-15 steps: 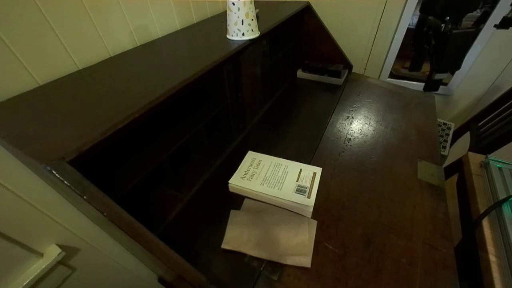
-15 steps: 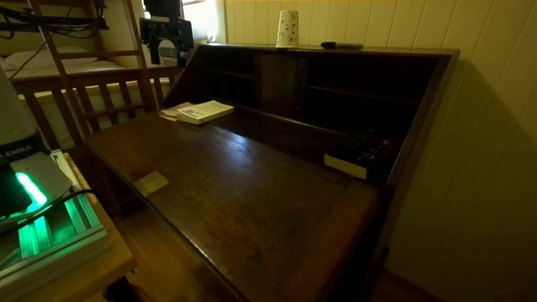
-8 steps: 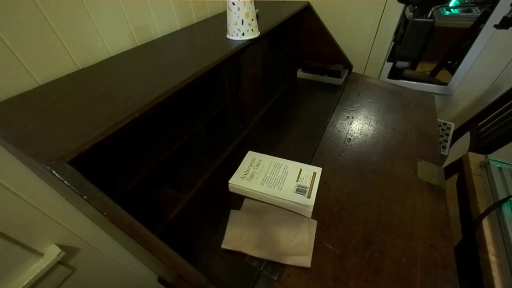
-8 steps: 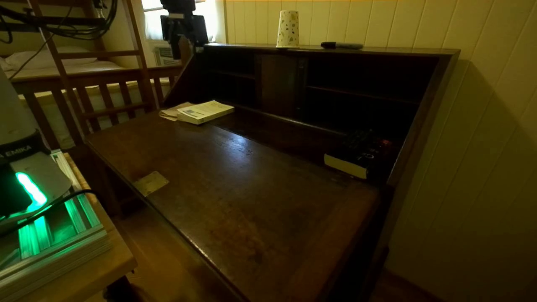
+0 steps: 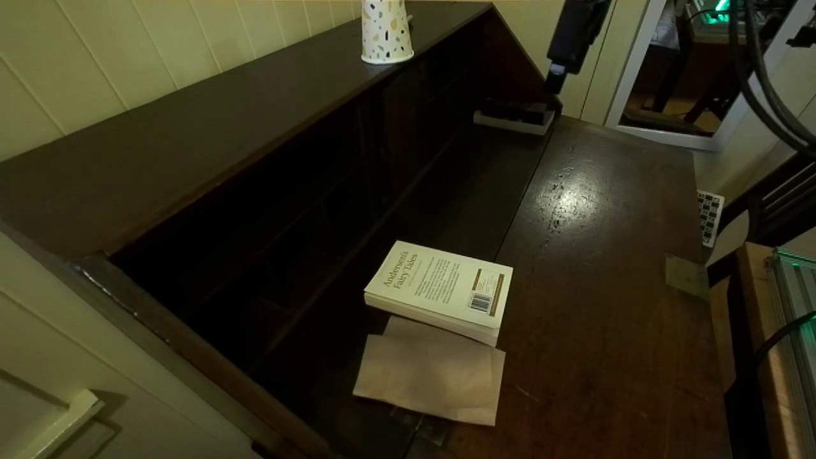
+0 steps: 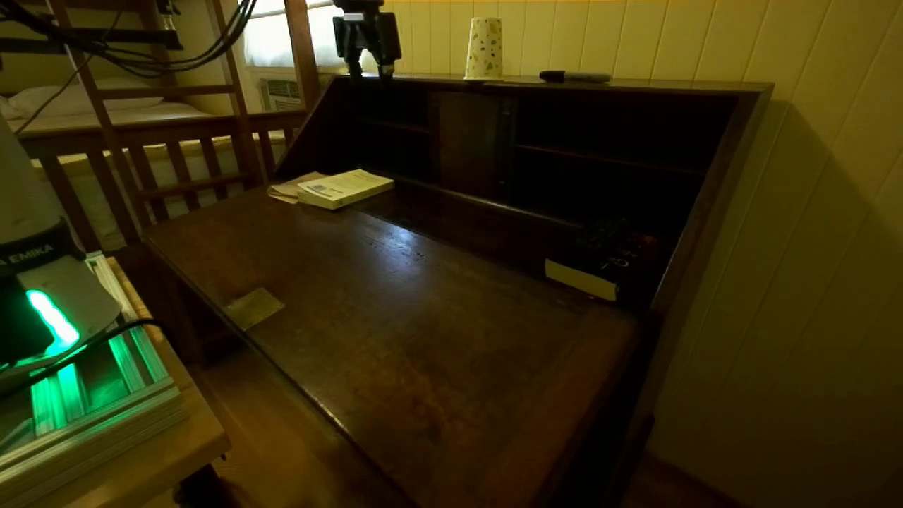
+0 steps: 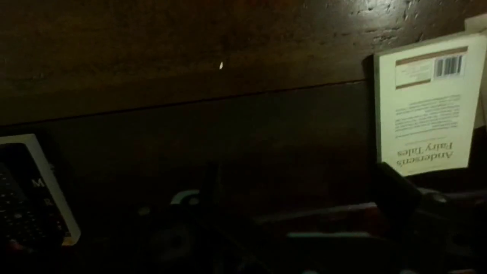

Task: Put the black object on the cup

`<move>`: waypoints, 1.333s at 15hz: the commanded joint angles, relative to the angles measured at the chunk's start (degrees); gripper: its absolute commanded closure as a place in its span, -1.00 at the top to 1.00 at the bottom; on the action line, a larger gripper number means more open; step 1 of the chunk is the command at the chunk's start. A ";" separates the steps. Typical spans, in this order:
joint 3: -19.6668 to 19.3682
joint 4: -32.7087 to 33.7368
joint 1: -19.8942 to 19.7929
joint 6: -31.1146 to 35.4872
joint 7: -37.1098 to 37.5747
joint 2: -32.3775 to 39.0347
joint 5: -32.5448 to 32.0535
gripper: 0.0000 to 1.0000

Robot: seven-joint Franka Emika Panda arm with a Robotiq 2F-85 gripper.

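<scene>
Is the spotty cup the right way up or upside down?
Upside down: in an exterior view, the cup stands wide rim down on top of the desk, narrower end up.

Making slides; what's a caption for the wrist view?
Flat black pale-edged object, left; white paperback book, right; dark wooden desk beneath.

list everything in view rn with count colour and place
cup: 1, flecked white, upside down atop the desk
thick book: 1, black, pale page edges, desk's inner corner
marker: 1, black and grey, near the cup
Andersen's Fairy Tales paperback: 1, cream, desk's opposite end
paper: number unclear, brown, beside the paperback
desk: 1, dark brown, centre
metal plate: 1, dull yellow, desk's edge
checkered board: 1, black and white, beyond desk
mirror: 1, white frame, background
bed: 1, brown, background
window: 1, bright white, background
air conditioner: 1, pale, under window
arm base: 1, white, beside desk
gripper: 1, black, open over desk
</scene>
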 commanded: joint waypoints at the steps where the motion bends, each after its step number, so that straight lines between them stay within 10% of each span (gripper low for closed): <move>1: 0.36 8.47 -2.14 0.63 3.85 7.22 1.28 1.00; 20: -0.68 22.12 -6.54 1.78 18.74 17.15 1.29 1.00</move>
